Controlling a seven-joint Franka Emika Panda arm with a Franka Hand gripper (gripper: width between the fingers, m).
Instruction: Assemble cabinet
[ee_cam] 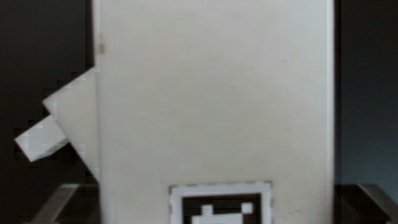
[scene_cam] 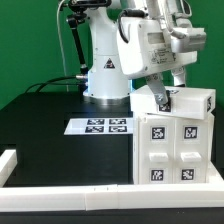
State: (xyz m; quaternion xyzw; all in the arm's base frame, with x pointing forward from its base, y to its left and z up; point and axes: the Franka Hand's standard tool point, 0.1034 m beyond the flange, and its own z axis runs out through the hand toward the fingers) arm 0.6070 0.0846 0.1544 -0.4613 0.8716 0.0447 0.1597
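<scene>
The cabinet (scene_cam: 175, 150) is a large white box at the exterior view's right, its broad face showing four square panels with black-and-white tags. My gripper (scene_cam: 160, 95) is around the middle of a separate white box lying on top of the cabinet. In the wrist view this white box (ee_cam: 214, 100) with a tag (ee_cam: 222, 206) at its near end fills the space between my dark fingers (ee_cam: 64, 203), which stand against both of its sides. My gripper (ee_cam: 217, 212) is shut on this box. A corner of the cabinet below shows past one side of the held box.
The marker board (scene_cam: 105, 125) lies flat on the black table in front of the robot base. A white border rail (scene_cam: 90, 198) runs along the table's near edge, and another rail (scene_cam: 8, 165) stands at the exterior view's left. Green backdrop behind.
</scene>
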